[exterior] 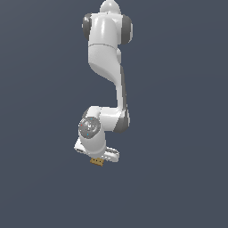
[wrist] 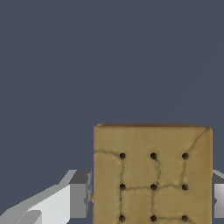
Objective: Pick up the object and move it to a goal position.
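The tan-brown cube (exterior: 97, 161) with small dark spots shows just under the white hand in the exterior view. In the wrist view the cube (wrist: 152, 175) fills the space between the two fingers. My gripper (wrist: 151, 197) is shut on it, with one grey finger pad (wrist: 79, 194) against one side and the other finger (wrist: 218, 200) against the opposite side. In the exterior view my gripper (exterior: 99, 156) points down, and the hand hides its fingers. No goal mark shows in either view.
The white arm (exterior: 107, 49) reaches down from the top of the exterior view. Around it there is only a plain dark blue-grey ground (exterior: 178, 178).
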Controlling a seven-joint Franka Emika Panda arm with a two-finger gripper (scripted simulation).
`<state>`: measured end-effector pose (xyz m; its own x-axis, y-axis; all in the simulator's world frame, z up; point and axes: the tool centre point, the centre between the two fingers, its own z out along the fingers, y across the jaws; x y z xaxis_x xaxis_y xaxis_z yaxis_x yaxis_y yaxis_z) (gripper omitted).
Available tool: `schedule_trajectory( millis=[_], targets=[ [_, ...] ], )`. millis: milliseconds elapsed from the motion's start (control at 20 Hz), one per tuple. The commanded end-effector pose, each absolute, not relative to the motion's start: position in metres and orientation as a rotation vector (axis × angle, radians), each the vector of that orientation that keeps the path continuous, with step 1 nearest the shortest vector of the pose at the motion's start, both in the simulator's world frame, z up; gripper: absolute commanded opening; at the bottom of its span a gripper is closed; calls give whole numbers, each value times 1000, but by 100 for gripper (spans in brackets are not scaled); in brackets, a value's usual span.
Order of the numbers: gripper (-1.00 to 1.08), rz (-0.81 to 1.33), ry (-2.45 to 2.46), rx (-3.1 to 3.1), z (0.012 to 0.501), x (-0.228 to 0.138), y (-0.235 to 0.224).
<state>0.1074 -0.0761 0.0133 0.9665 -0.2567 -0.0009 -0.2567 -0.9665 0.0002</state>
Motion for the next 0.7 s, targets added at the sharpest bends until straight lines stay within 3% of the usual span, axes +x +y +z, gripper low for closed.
schedule_trajectory(
  millis=[0, 650],
  targets=[
    [-100, 0, -406, 3115, 14, 116, -80],
    [-100, 0, -406, 3115, 14, 137, -87]
  ],
)
